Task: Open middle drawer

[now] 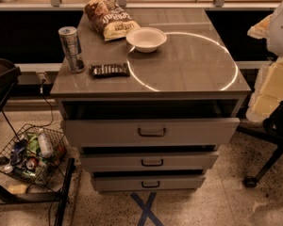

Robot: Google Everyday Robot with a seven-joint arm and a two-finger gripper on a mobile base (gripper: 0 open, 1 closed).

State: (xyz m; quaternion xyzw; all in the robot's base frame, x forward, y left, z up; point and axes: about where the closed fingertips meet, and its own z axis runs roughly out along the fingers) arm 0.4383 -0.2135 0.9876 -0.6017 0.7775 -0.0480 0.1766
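While the middle drawer (151, 161) sits well down and left of the gripper (282, 27), its front lies under the closed top drawer (151, 132) and above the bottom drawer (150, 183). The gripper is a pale shape at the right edge, spread or closed I cannot tell; left of it the tabletop (188, 65) carries a bowl (146, 39), can (71, 48) and chip bag (108, 19).

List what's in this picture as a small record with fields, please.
cabinet top: can, chip bag, white bowl, dark bar
top drawer: closed
middle drawer: closed
bottom drawer: closed
floor, left: wire basket of bottles and cans
end effector: pale shape at the right edge
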